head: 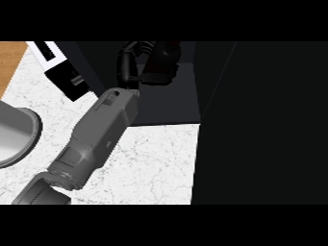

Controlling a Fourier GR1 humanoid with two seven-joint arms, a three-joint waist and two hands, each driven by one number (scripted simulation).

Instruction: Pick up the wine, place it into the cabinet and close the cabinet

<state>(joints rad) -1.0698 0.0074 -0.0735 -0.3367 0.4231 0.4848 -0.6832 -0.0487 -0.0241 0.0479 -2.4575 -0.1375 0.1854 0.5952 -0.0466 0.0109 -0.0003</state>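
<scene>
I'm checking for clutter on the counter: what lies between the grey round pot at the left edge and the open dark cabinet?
In the head view, the robot's grey forearm crosses the white marble counter between the grey round pot and the open dark cabinet, and a black box-like thing with a white-framed piece behind it stands there too.

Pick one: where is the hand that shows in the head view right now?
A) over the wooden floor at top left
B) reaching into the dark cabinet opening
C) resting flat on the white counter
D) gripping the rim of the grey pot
B: the grey forearm runs up from the marble counter and its black hand sits inside the dark cabinet, curled round a dark bottle, well away from the pot.
</scene>
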